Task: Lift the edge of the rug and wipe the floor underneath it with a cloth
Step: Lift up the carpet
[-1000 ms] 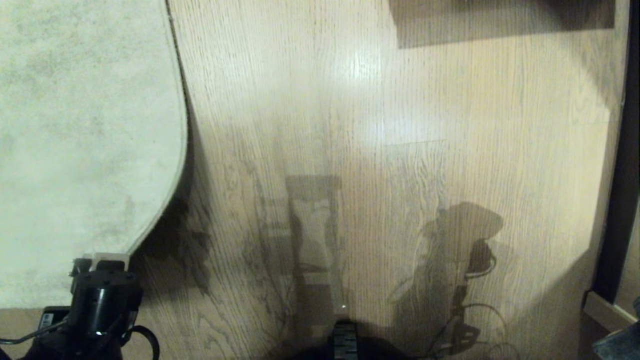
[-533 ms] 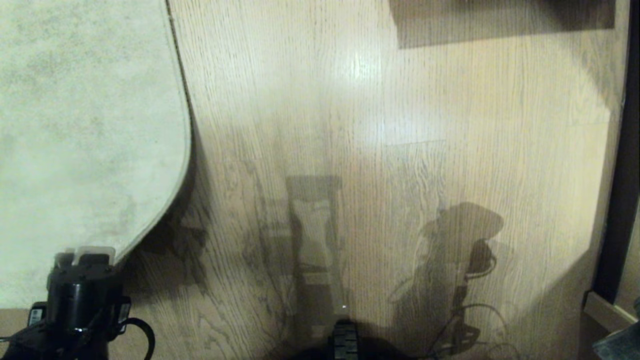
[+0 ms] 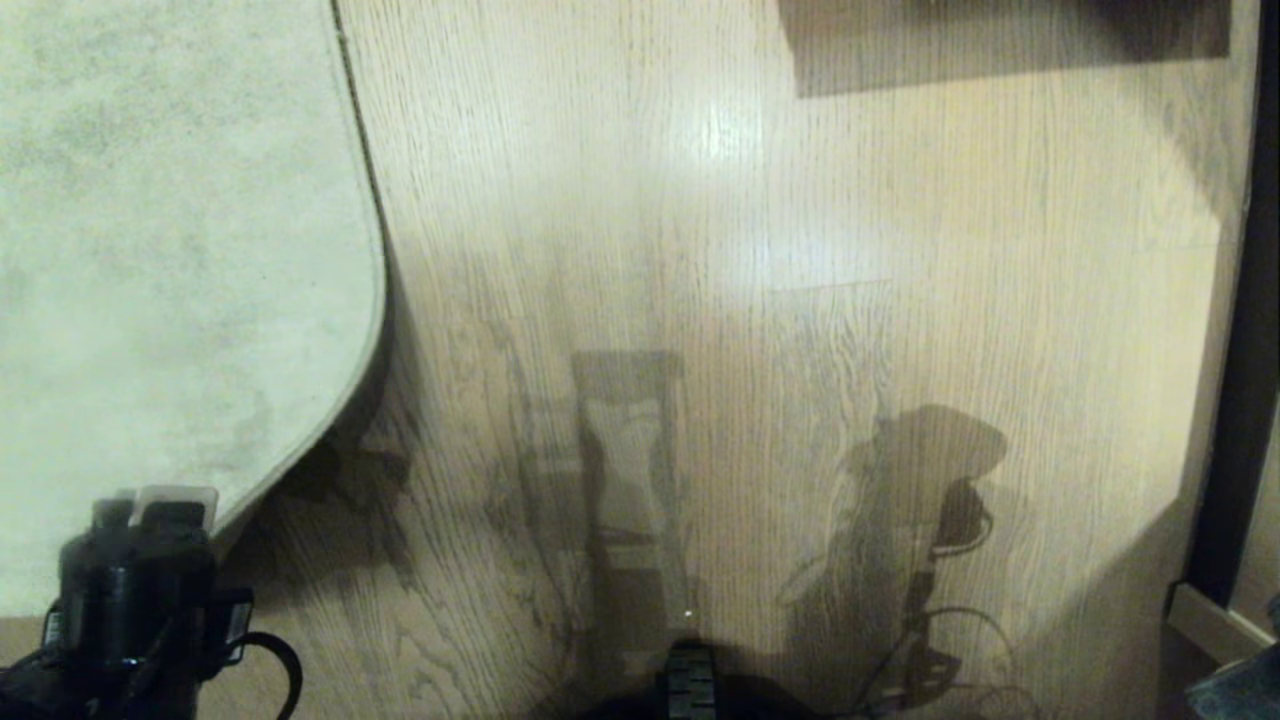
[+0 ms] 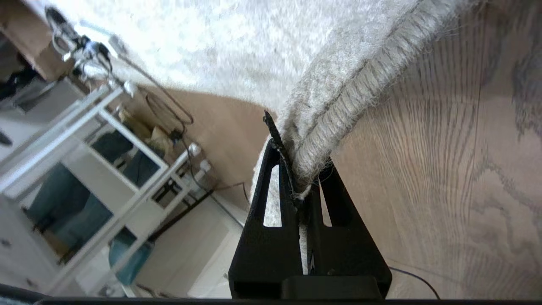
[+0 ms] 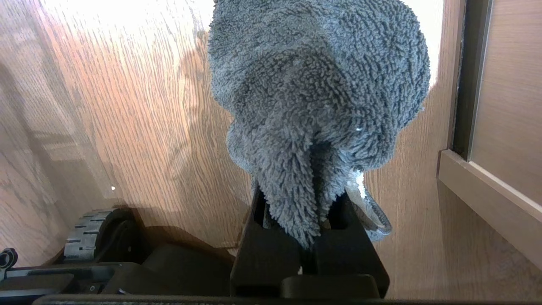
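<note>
The thin stitched border of the pale mottled rug is pinched between the closed jaws of the left gripper, raised off the light wood-grain plank floor. The fuzzy grey-green cloth is clamped in the right gripper.

Bare floor beside the lifted rug edge; dark frame rightward.

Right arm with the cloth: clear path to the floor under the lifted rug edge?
Probably yes. The left end effector is shut on the rug edge, holding it off the floor. The right end effector grips the cloth; bare planks lie between.
</note>
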Controlling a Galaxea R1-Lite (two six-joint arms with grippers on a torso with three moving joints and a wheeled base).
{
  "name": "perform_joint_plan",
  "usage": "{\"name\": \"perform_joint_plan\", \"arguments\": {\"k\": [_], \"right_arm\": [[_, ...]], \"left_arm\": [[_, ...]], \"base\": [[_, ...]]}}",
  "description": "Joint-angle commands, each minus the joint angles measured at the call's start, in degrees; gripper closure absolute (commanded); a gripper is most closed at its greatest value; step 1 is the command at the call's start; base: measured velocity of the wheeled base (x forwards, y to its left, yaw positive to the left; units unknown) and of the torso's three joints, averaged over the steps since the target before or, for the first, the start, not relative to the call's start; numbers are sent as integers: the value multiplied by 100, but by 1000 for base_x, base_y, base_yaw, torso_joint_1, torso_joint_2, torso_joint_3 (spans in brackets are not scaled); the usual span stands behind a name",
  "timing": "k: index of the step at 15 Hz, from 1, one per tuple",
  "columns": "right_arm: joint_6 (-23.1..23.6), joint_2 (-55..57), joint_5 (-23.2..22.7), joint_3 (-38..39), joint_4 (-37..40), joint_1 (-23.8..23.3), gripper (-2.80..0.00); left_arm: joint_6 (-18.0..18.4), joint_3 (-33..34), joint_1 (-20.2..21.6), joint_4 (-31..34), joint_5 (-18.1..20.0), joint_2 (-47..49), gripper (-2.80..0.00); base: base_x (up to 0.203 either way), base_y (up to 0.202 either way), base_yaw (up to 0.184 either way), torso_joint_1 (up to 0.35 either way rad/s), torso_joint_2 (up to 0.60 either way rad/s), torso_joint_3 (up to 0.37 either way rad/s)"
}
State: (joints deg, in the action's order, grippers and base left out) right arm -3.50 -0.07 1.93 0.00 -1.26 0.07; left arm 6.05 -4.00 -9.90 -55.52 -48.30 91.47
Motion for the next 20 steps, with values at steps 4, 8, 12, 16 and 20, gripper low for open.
{"name": "perform_joint_plan", "arguments": {"k": [4,8,12,16,20], "right_arm": [[-2,7,1,0,-6,1,0],[-2,7,1,0,2,1,0],[-2,7,1,0,3,1,0],[-2,7,1,0,-6,1,0],[-2,7,1,0,3,1,0]], "left_arm": [[1270,-189,1277,-70,1598,-464,0],[2291,-567,2054,-57,2890,-511,0],[2722,-861,2311,-38,3617,-444,0],[2929,-1182,2441,-55,3811,-430,0],[3034,-1333,2756,-84,4127,-437,0]], "base": [[0,0,0,0,0,0],[0,0,0,0,0,0],[0,0,0,0,0,0],[0,0,0,0,0,0],[0,0,0,0,0,0]]}}
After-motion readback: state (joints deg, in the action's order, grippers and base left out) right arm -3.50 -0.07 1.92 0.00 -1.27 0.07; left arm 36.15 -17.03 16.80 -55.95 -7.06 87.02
